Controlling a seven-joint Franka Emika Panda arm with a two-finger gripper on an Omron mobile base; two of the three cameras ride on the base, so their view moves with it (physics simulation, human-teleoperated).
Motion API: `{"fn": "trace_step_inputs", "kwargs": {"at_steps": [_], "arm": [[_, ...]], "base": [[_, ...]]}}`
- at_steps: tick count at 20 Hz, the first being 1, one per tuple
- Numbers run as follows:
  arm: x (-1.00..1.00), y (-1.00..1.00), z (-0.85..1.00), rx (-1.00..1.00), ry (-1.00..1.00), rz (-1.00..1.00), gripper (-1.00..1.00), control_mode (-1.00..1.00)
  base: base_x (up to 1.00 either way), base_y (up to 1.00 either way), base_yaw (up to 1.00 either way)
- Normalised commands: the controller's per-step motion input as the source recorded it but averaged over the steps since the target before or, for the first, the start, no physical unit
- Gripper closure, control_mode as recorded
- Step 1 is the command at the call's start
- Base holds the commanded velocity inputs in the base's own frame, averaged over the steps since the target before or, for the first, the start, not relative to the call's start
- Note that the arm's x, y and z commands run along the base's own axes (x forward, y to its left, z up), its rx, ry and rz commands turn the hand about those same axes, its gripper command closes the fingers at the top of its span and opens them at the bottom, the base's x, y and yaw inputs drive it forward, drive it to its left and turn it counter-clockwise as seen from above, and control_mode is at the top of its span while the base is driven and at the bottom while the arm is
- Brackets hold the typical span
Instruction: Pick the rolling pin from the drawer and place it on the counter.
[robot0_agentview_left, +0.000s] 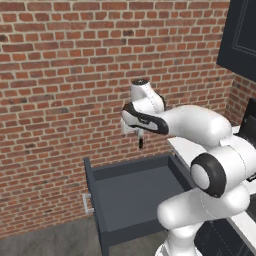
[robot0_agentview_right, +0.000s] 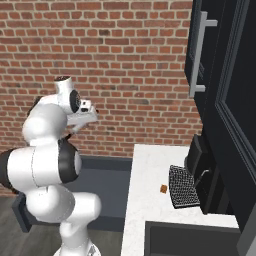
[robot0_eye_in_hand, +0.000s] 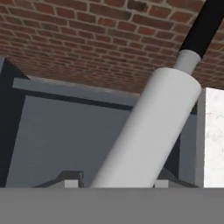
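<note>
My gripper (robot0_eye_in_hand: 116, 181) is shut on the rolling pin (robot0_eye_in_hand: 153, 127). Its white barrel runs up from between the fingers and ends in a black handle at the upper right of the hand view. In the left base view the gripper (robot0_agentview_left: 136, 131) hangs above the open drawer (robot0_agentview_left: 135, 195), and the pin's black handle (robot0_agentview_left: 141, 142) points down. The right base view has the rolling pin (robot0_agentview_right: 82, 121) slanting under the hand, left of the counter (robot0_agentview_right: 150, 190). The dark drawer (robot0_eye_in_hand: 65, 131) lies below the pin, with the white counter (robot0_eye_in_hand: 214, 135) to its right.
A brick wall (robot0_agentview_left: 60, 75) rises behind the drawer. On the counter lie a black mesh rack (robot0_agentview_right: 182, 187) and a small brown item (robot0_agentview_right: 163, 188). A dark sink (robot0_agentview_right: 190, 240) sits at the near end. Dark upper cabinets (robot0_agentview_right: 225, 75) with a silver handle (robot0_agentview_right: 197, 55) overhang the counter.
</note>
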Motion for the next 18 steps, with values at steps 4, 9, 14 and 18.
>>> {"fn": "trace_step_inputs", "kwargs": {"at_steps": [4,9,14,18], "arm": [[-0.07,-0.99,-0.64,0.0,0.15,0.0,1.0,-1.0],[0.0,-1.0,-0.6,0.01,0.06,-0.04,1.0,-1.0],[-0.05,-0.98,-0.37,0.13,-0.05,-0.07,1.0,-1.0],[0.1,-0.99,0.37,0.05,0.0,-0.01,1.0,-1.0]], "base": [[0.0,0.0,0.0],[0.0,0.0,0.0],[0.0,0.0,0.0],[0.0,0.0,0.0]]}}
